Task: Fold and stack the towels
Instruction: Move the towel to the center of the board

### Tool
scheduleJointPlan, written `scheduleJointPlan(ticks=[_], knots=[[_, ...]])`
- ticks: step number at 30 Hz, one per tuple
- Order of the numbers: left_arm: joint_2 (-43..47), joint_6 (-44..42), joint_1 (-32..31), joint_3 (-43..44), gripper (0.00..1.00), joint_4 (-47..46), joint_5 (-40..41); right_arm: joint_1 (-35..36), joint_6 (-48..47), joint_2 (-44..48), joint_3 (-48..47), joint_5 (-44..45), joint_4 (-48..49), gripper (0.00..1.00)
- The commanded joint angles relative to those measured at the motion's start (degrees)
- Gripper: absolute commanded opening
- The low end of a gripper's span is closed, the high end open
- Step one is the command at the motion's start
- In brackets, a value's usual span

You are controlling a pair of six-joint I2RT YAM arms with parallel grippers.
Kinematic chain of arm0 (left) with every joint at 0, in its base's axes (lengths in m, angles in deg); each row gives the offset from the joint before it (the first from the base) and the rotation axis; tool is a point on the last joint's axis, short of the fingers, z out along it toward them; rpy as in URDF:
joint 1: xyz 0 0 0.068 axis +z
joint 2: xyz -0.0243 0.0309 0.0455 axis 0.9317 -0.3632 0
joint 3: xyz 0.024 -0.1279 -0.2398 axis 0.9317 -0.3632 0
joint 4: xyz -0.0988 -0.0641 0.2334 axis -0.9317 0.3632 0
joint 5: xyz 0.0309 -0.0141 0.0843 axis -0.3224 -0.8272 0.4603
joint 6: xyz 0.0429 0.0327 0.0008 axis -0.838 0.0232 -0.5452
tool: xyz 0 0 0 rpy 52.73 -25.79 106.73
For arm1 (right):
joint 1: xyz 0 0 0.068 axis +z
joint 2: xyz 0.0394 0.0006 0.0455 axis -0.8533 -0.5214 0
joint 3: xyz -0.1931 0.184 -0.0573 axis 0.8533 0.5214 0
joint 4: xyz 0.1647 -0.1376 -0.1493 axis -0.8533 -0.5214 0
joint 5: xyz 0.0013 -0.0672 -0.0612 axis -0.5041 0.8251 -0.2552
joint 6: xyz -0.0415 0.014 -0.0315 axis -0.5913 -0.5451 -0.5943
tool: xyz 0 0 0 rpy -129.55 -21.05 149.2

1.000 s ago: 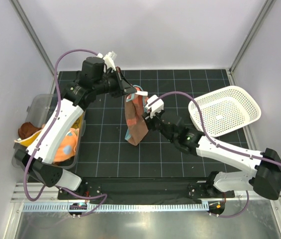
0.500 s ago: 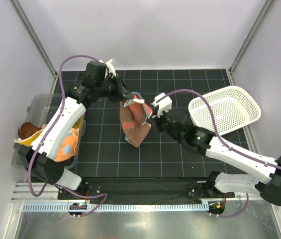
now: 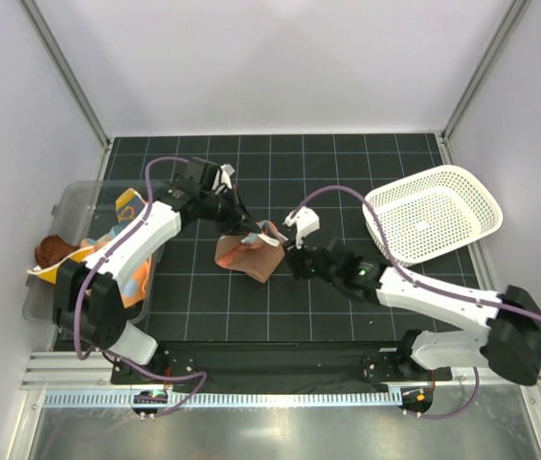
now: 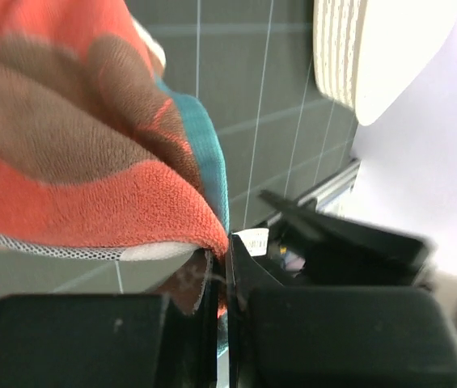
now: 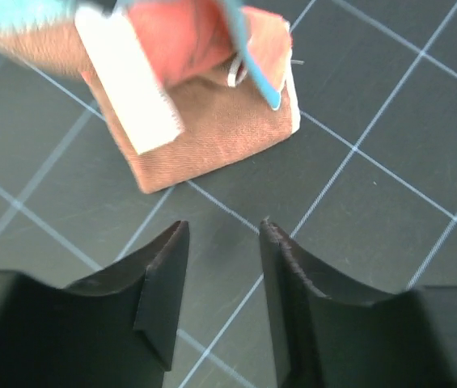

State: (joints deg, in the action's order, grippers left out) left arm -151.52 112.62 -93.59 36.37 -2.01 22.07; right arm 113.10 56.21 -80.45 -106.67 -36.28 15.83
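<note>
The left pincer (image 4: 220, 260) clamps an edge of the towel (image 3: 247, 256), letting it slump on the bench (image 3: 347, 177) — just ahead of the right pincer (image 5: 222, 233), jaws apart and empty, seemingly ready to take a corner.

Between bin (image 3: 71, 195) and basket (image 3: 462, 173), only the towel (image 3: 249, 259) blocks the mat (image 3: 347, 172).

Crumpled towel (image 3: 247, 259) at left tool (image 3: 251, 231), right tool (image 3: 290, 262) beside

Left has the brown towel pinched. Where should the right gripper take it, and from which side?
Probably the corner of the brown towel lying flat on the mat just ahead of the open right gripper. Come in low from the right; the left gripper is shut on its far edge.
</note>
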Motion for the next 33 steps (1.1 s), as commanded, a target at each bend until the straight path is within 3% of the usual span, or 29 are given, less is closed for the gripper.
scheduleJointPlan(ticks=[1,6,11,19,33], knots=[[-4.61,-1.54,2.29,4.28,0.00,-2.89,-1.08,0.06,-6.31,-6.75,-3.36,0.56,11.25,0.50],[-11.82,-7.44,6.68,8.85,0.00,3.25,4.28,-8.97,-7.84,-16.53,-10.02,-14.86,12.60,0.53],[-17.53,-10.26,10.82,11.58,0.05,4.06,2.89,-14.87,-10.73,-25.57,-13.82,-27.38,14.53,0.55],[-24.30,-12.10,13.28,15.10,0.17,5.02,0.78,-15.15,-16.27,-33.41,-17.77,-28.80,16.37,0.55],[-28.70,-14.74,13.90,17.91,0.18,6.60,-0.10,-16.11,-20.58,-37.99,-22.52,-26.00,17.70,0.53]])
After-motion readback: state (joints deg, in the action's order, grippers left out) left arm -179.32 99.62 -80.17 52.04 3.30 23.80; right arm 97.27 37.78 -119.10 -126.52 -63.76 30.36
